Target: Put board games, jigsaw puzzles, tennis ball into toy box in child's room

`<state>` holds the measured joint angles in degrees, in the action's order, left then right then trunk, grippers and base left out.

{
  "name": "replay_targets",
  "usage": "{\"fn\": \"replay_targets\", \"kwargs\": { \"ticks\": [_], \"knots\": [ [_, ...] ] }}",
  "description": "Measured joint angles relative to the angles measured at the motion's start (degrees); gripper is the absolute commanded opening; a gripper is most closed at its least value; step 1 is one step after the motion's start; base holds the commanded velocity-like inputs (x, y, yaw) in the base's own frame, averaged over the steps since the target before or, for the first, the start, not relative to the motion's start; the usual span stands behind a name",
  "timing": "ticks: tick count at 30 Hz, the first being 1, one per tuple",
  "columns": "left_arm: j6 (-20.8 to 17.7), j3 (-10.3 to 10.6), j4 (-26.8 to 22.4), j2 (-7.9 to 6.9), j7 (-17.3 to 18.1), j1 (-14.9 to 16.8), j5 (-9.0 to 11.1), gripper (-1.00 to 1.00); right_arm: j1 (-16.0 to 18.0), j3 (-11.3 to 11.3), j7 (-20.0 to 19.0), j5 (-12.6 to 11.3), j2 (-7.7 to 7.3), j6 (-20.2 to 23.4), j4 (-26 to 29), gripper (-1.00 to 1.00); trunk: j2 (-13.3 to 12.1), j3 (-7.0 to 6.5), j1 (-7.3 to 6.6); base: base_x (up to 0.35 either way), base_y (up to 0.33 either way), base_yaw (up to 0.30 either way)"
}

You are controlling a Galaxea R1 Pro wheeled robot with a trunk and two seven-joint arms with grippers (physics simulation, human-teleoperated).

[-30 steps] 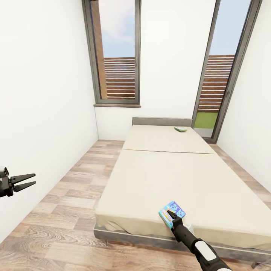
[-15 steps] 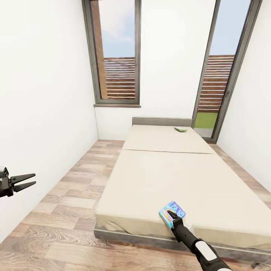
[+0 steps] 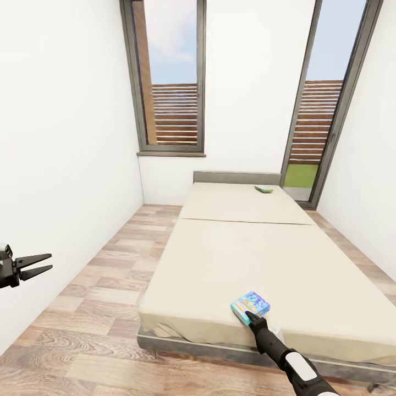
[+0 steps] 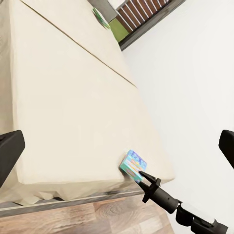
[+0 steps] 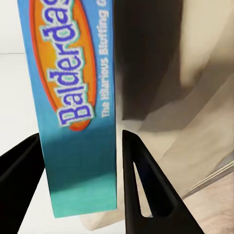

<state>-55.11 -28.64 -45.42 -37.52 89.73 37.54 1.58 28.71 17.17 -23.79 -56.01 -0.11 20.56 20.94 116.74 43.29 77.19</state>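
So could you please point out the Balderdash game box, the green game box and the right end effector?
Balderdash game box [image 3: 250, 305]: head view, printed top face.
Green game box [image 3: 264, 189]: head view, top face.
Right end effector [image 3: 252, 315]: head view, fingertips at the box edge.

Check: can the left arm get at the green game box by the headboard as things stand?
Probably not: the left gripper hangs over the floor beside the wall, while the green game box lies at the bed's far end.

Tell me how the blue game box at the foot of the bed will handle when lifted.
The game box looks like stiff printed cardboard, so it probably won't flop. The right gripper straddles just one narrow edge, so it may pivot or sag. Its glossy print could be slippery.
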Motion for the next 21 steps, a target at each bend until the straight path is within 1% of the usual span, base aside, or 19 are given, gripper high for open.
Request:
{"fn": "replay_targets", "kwargs": {
  "ticks": [12,13,14,16,20,21],
  "knots": [
    [0.00,0.03,-0.02,0.00,0.00,-0.02,0.00,1.00,0.00,-0.21,-0.50,-0.18,0.00,-0.26,-0.01,-1.00,-4.80,-2.15,-2.63,0.000,0.000,0.000],
    [0.01,0.00,0.00,0.01,0.00,-0.02,-0.01,1.00,0.02,-1.32,-0.62,0.31,0.20,0.07,2.30,-1.00,-5.20,-2.34,-2.85,0.000,0.000,0.000],
    [0.00,0.00,0.00,0.00,0.00,-0.03,0.00,1.00,0.02,-1.51,-0.60,0.38,0.18,0.02,3.03,-1.00,-5.60,-2.51,-3.07,0.000,0.000,0.000],
    [0.00,0.00,0.00,0.01,0.00,0.00,0.00,1.00,0.03,-4.26,-0.61,0.30,0.08,0.08,6.10,-1.00,-6.40,-2.88,-3.51,0.000,0.000,0.000],
    [0.01,-0.01,-0.01,0.01,0.00,-0.01,0.00,1.00,0.01,-12.47,-0.68,0.34,-0.22,0.18,13.67,-1.00,-8.01,-3.59,-4.39,0.000,0.000,0.000],
    [0.00,-0.01,0.00,0.01,0.00,-0.02,0.00,1.00,-0.03,-14.13,-0.67,0.43,-0.41,0.28,14.91,-1.00,-8.41,-3.77,-4.61,0.000,0.000,0.000]
  ]
}}
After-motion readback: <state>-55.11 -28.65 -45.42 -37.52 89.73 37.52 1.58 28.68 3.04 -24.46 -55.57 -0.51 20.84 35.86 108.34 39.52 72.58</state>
